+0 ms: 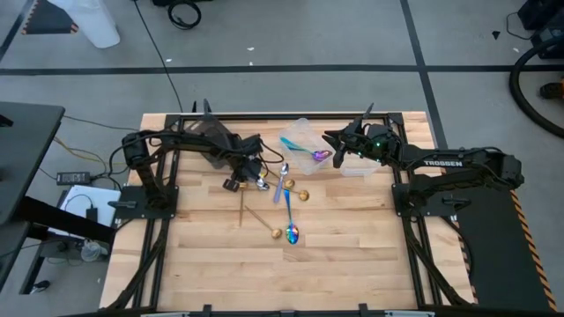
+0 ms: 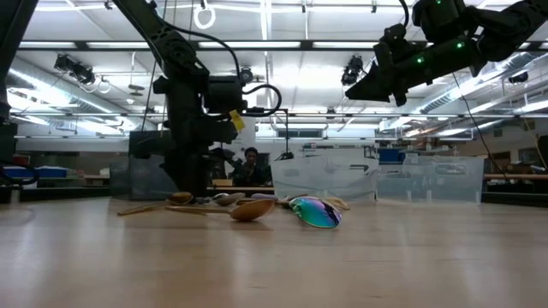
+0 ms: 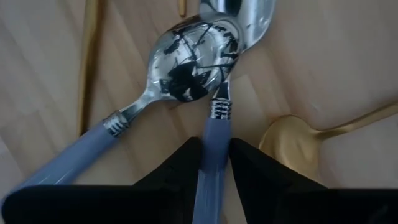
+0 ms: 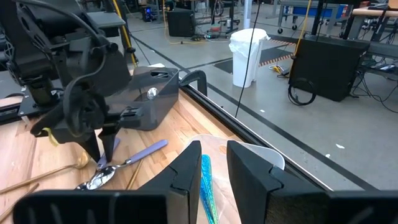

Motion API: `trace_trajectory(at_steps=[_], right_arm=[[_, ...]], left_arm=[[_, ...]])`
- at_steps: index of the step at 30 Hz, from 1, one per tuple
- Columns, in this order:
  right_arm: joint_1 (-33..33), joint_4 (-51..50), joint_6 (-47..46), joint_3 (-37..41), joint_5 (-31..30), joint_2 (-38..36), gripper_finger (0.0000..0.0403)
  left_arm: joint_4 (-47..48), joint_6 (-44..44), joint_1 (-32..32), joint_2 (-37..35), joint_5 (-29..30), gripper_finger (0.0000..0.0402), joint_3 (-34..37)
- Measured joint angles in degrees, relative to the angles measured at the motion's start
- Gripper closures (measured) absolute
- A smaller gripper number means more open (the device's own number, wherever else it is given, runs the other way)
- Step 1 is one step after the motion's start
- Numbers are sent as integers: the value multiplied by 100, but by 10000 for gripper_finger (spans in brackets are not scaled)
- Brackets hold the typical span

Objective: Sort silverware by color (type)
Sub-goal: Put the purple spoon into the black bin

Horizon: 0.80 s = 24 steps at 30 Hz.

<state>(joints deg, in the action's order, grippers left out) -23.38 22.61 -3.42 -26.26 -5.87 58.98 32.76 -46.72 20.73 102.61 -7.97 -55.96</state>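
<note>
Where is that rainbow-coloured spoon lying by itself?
High view: the rainbow spoon lies mid-table, toward the near edge, beside a gold spoon, below both arms.

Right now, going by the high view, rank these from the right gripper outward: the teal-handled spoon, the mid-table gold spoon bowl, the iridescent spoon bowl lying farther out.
1. Teal-handled spoon: in the clear tub.
2. Gold spoon bowl: mid-table.
3. Iridescent spoon bowl: farthest, on open table.

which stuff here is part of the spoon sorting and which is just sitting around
Job: silver spoon in left gripper; teal-handled spoon in clear tub; gold spoon; iridescent spoon; clear tub.
Lying about: white bin; black cases.
</note>
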Motion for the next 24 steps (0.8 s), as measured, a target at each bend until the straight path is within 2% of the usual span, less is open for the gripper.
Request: trace_trajectory(at_steps=[6, 13, 18, 24], right_arm=[[0, 0, 0, 0, 0, 0, 315], [0, 0, 2, 0, 0, 0, 315], [0, -1, 4, 0, 0, 0, 315], [0, 0, 6, 0, 0, 0, 315]], left_arm=[[13, 41, -24, 0, -5, 307, 2], [23, 120, -33, -2, 10, 349, 4], [67, 117, -103, -1, 221, 349, -29], [656, 110, -243, 48, 371, 349, -497]])
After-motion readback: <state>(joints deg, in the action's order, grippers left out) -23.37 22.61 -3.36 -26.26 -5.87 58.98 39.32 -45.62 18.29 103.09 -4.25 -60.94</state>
